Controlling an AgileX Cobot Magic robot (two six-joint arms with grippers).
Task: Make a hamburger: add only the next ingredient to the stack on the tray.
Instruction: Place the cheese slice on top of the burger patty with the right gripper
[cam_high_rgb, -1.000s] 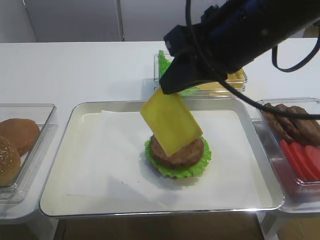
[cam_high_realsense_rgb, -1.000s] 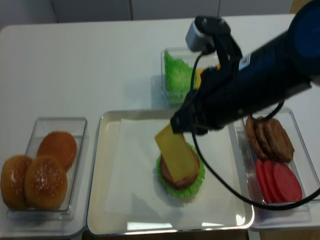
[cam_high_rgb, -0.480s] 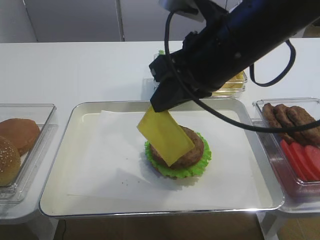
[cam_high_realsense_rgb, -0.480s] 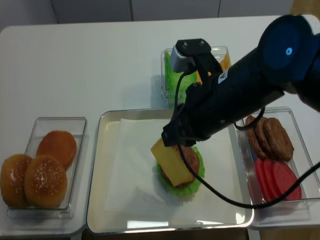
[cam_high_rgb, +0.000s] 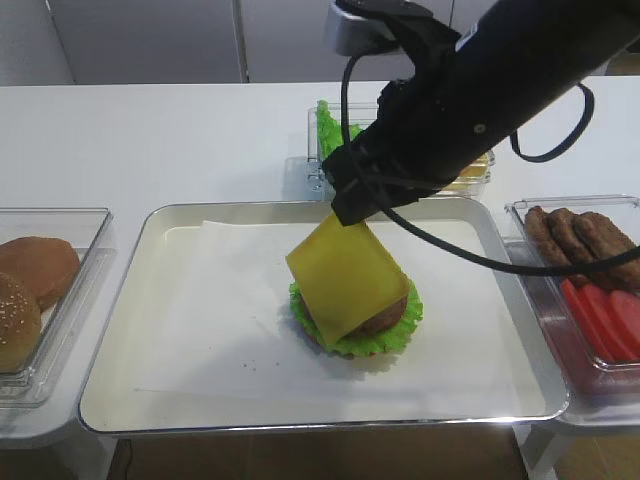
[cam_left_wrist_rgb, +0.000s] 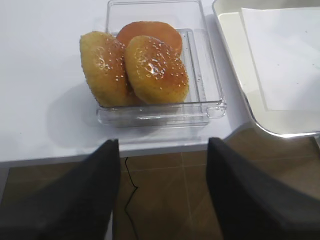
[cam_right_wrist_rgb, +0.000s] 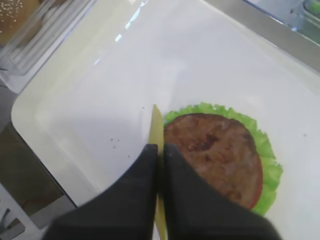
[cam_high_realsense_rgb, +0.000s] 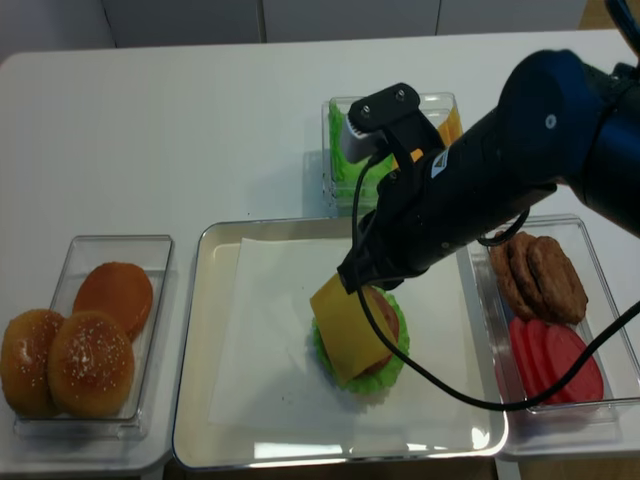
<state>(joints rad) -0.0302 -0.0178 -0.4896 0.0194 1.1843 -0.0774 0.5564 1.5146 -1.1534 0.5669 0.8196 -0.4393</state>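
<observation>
A: Bright, even overhead light. Glare streaks on the tray (cam_right_wrist_rgb: 75, 45) rim, soft shadow beside the hamburger (cam_high_rgb: 355, 315).

B: Right end effector (cam_right_wrist_rgb: 159, 150) fingers blurred up close. Realsense view softer; table (cam_high_rgb: 180, 140) near the tray washed out.

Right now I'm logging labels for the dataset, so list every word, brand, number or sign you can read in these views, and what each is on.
None can be read. The tray, its paper liner, the clear bins, and the cheese slice held in the shut right gripper show no lettering in any view, and the small white label on the arm's dark casing is too small and blurred to read.
</observation>
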